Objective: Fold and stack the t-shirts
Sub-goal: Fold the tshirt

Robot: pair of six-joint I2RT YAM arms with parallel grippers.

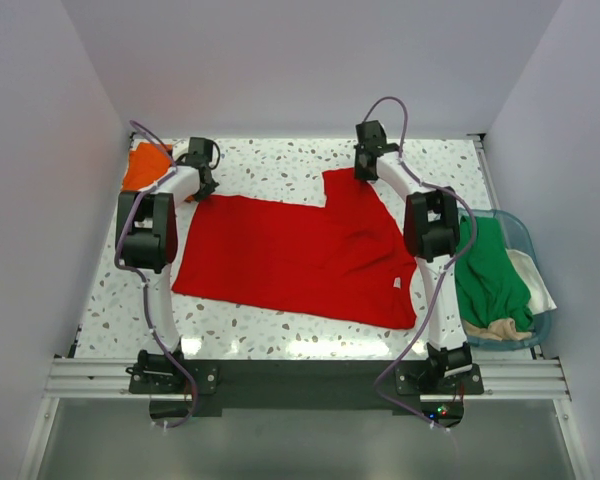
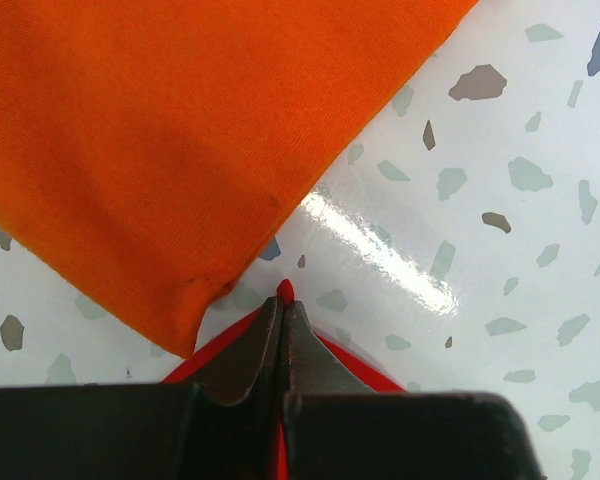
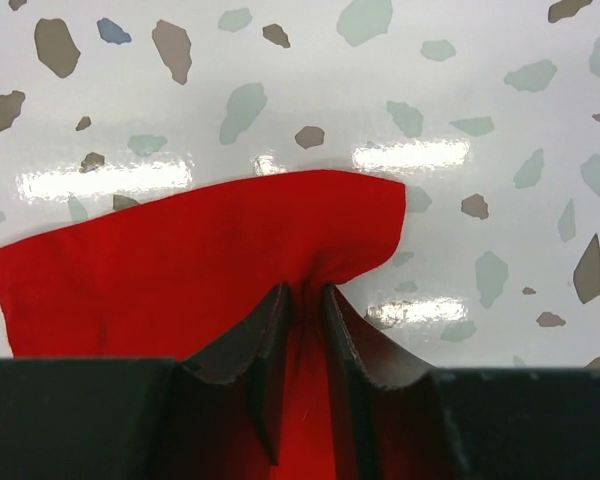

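A bright red t-shirt (image 1: 290, 255) lies spread flat across the middle of the table. My left gripper (image 1: 198, 190) is at its far left corner, jaws pressed together on the red cloth (image 2: 285, 291), whose tip pokes out past the fingertips (image 2: 283, 305). A folded orange t-shirt (image 1: 145, 165) lies just beyond that corner (image 2: 180, 130). My right gripper (image 1: 364, 172) is at the shirt's far right corner, fingers pinching a bunched fold of red cloth (image 3: 200, 260) at the fingertips (image 3: 305, 295). A green t-shirt (image 1: 490, 275) lies in the tub.
A translucent teal tub (image 1: 520, 232) stands at the table's right edge, with white cloth (image 1: 535, 280) and beige cloth (image 1: 495, 328) beside the green shirt. White walls close in the left, far and right sides. A metal rail (image 1: 300, 378) runs along the near edge.
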